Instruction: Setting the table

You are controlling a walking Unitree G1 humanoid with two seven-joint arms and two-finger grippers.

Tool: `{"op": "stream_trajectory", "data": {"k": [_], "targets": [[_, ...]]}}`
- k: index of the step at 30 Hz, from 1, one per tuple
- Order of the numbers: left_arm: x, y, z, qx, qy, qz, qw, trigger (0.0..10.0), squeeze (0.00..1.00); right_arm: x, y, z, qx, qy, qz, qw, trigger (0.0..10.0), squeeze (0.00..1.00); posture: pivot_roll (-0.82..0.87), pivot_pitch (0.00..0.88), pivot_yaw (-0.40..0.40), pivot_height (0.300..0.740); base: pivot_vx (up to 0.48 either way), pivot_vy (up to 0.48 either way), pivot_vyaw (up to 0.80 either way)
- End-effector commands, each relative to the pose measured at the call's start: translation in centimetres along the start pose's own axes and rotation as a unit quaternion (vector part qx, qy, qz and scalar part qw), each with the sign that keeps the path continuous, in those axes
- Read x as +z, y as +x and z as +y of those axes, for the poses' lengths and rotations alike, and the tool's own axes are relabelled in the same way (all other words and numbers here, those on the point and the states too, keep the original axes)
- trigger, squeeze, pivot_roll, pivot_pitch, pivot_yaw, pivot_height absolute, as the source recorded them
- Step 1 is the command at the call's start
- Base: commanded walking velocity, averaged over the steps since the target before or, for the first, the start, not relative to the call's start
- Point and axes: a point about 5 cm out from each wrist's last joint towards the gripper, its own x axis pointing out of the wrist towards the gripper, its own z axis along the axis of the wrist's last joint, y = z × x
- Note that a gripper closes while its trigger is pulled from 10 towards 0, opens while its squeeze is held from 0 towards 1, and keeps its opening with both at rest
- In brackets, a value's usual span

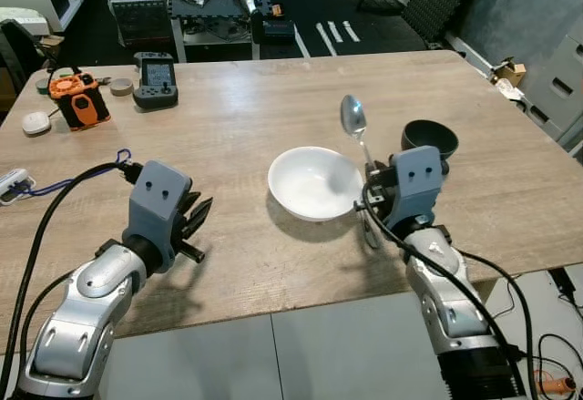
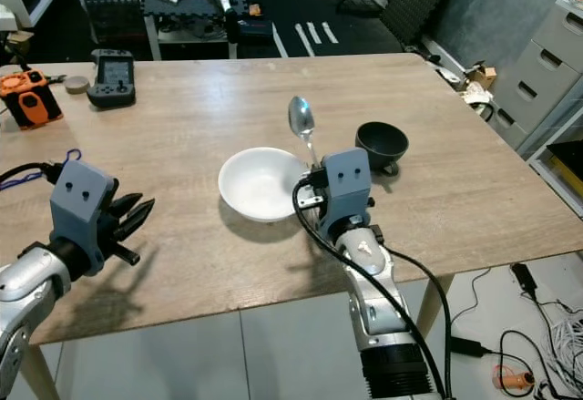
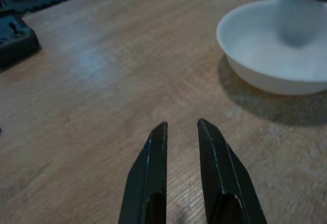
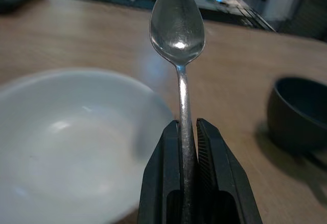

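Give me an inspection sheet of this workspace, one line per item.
Surface: wooden table, light scuffs.
Job's things: white bowl empty, near the table's front edge; dark cup to its right; spoon held upright, bowl end up.
Clutter: orange device, black handheld controller, white puck, all far left.
Grippers: right gripper shut on the spoon's handle beside the white bowl; left gripper open, low over bare table.
Cables: black cables along both arms; blue cord at left edge.
Surroundings: cluttered cart, grey drawers.
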Motion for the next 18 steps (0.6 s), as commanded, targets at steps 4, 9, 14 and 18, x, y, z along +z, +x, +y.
{"op": "stream_trajectory", "data": {"k": [4, 9, 14, 18], "targets": [[-0.3, 0.3, -0.4, 0.002, -0.003, 0.01, 1.0, 10.0, 0.0, -1.7, 0.1, -1.1, -0.042, -0.002, 0.043, 0.998, 10.0, 0.0, 0.0, 0.046, 0.029, 0.74, 0.0, 0.0, 0.0], [-0.2, 0.4, -0.4, 0.002, -0.003, 0.01, 1.0, 10.0, 0.0, -2.3, 0.5, -1.6, -0.052, -0.014, 0.061, 0.997, 10.0, 0.0, 0.0, 0.053, 0.031, 0.74, 0.0, 0.0, 0.0], [0.3, 0.3, -0.7, -0.01, -0.011, 0.004, 1.0, 10.0, 0.0, -3.6, 0.9, -2.0, -0.049, -0.035, 0.091, 0.994, 10.0, 0.0, 0.02, 0.074, 0.03, 0.74, 0.0, 0.0, 0.0], [3.5, -0.5, -2.2, -0.128, -0.023, -0.04, 0.991, 10.0, 0.0, -3.8, 1.1, -2.1, -0.042, -0.051, 0.093, 0.993, 10.0, 0.0, 0.03, 0.083, 0.035, 0.74, 0.0, 0.0, 0.0]]}}
